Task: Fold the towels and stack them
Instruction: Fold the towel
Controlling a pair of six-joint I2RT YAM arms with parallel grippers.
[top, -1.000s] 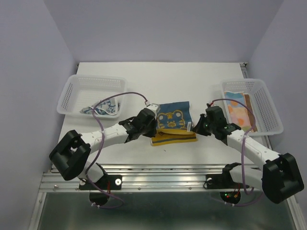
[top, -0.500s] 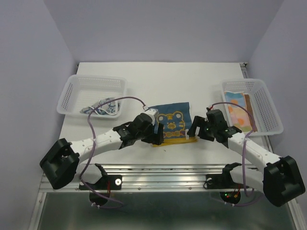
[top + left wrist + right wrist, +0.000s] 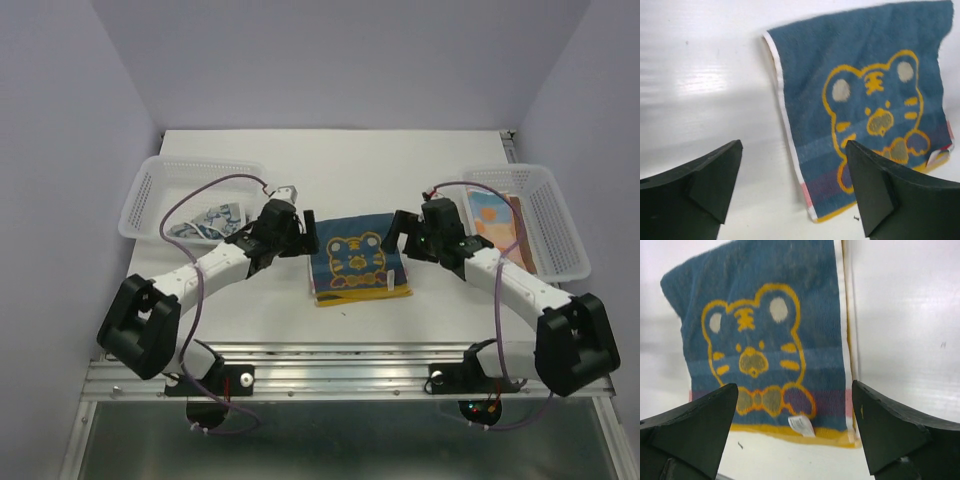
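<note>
A folded dark blue towel (image 3: 355, 265) with a yellow bear face lies flat in the middle of the table, its yellow underside showing along the near edge. My left gripper (image 3: 301, 232) hangs open just off the towel's far left corner, holding nothing. My right gripper (image 3: 401, 231) hangs open off the far right corner, also holding nothing. In the left wrist view the towel (image 3: 865, 110) lies beyond my open gripper (image 3: 792, 147). In the right wrist view the towel (image 3: 760, 340), with a small white label (image 3: 801, 425), lies under my open gripper (image 3: 792, 387). More towels lie in the two baskets.
A white perforated basket (image 3: 160, 185) at the left holds a white towel with a blue pattern (image 3: 208, 222). A second basket (image 3: 555, 215) at the right holds a towel with orange and blue circles (image 3: 493, 225). The table's back wall is beyond them.
Both grippers opened and let go of the blue towel, then drew back toward its far corners. The towel now lies folded flat.
</note>
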